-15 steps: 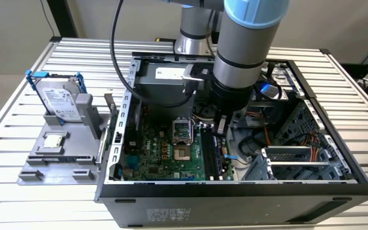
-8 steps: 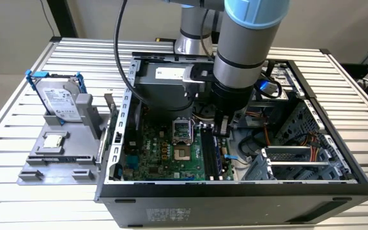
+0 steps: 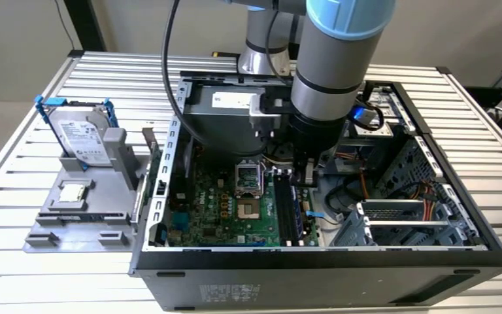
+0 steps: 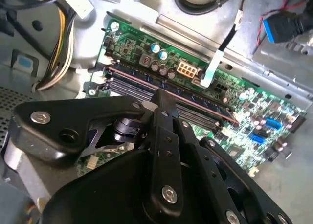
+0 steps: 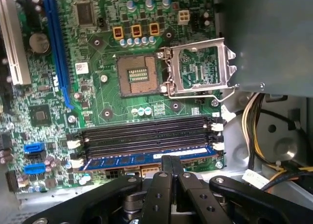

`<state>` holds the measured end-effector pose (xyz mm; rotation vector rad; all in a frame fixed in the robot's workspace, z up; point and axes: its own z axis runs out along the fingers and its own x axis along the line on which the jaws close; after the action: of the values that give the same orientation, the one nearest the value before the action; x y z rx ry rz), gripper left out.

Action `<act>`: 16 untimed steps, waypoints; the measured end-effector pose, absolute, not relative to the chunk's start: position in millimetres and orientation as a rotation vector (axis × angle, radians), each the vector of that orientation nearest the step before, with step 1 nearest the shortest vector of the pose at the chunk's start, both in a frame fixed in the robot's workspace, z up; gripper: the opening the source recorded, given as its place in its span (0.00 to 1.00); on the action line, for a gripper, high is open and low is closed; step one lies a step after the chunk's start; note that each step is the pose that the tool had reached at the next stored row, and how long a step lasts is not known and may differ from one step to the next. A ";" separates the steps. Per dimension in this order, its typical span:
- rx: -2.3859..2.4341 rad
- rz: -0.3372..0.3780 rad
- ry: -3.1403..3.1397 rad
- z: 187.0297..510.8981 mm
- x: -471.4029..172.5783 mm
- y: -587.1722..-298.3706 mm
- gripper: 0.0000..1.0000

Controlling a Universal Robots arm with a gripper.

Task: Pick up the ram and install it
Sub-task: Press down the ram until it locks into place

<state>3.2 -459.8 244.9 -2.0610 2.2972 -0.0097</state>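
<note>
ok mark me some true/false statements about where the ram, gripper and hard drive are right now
1. The ram sits along the memory slot nearest the gripper. True.
2. The hard drive is mounted inside the case. False: it stands on a grey fixture outside the case, on the exterior view's left.
3. The gripper's fingertips are together, right at the ram's upper edge. True.
4. A cooler covers the CPU socket. False: the socket is bare, with its metal frame swung open beside it.
5. The gripper hangs above the hard drive. False: it is down inside the case, over the memory slots.
</note>
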 end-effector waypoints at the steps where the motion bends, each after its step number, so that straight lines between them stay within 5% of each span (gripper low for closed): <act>1: -2.076 -0.011 2.282 244.9 3.2 -459.8 0.00; 16: -2.181 -0.016 2.175 244.9 4.2 -461.4 0.00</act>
<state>4.2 -461.4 244.9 -2.1813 2.1748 -0.0156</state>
